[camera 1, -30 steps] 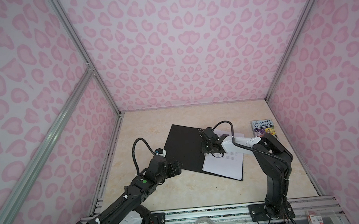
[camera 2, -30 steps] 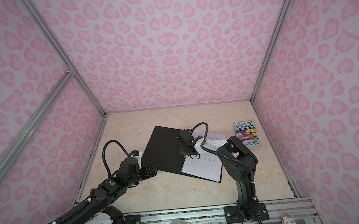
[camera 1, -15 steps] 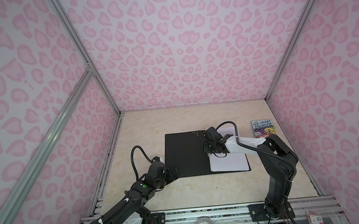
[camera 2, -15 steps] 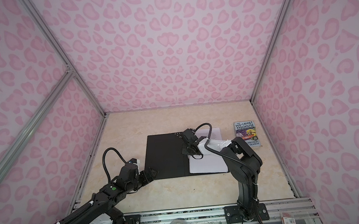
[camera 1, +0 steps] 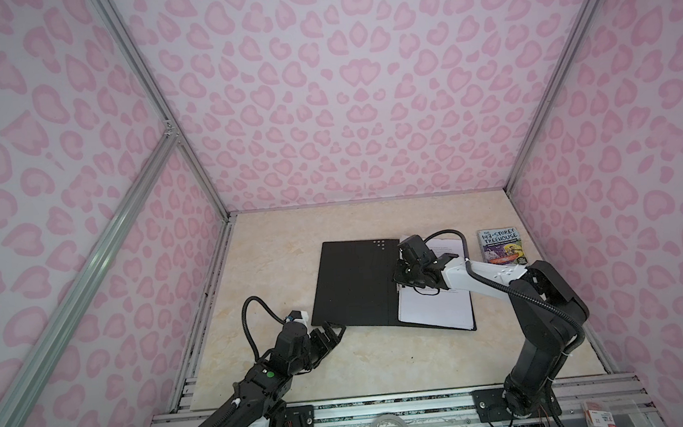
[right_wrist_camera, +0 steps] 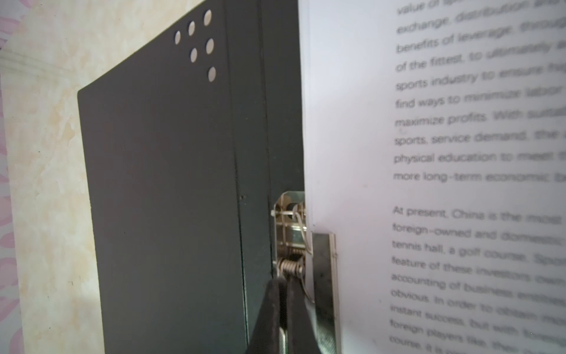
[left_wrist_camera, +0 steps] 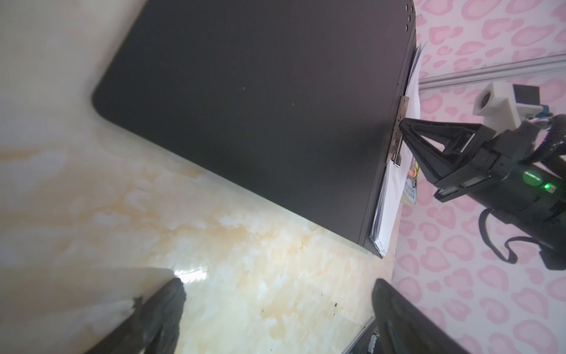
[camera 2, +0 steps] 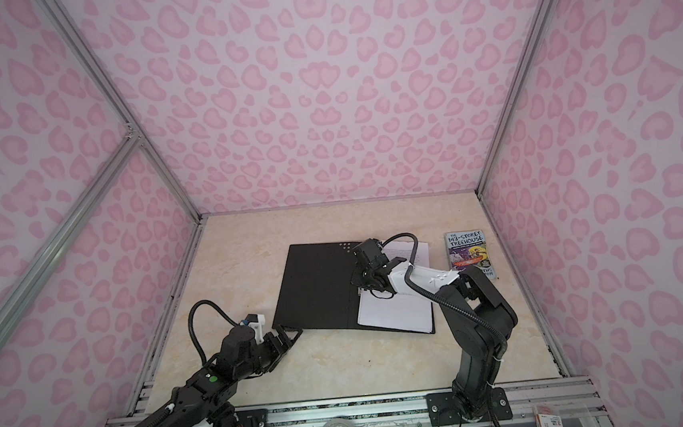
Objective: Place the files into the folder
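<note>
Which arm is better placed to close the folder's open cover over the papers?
Probably left: the left gripper hangs open by the near corner of the folder, on its bare half; the right gripper is shut at the metal clip.

Right arm (camera 1: 473, 273) sprawls across the files (camera 1: 434, 307), covering their middle and the folder (camera 1: 354, 288) spine in both top views. The book (camera 2: 465, 250) loses its near corner behind it. In the right wrist view the print blurs and runs off-frame; left gripper (left_wrist_camera: 278, 288) fingers (left_wrist_camera: 159, 315) are cropped.
</note>
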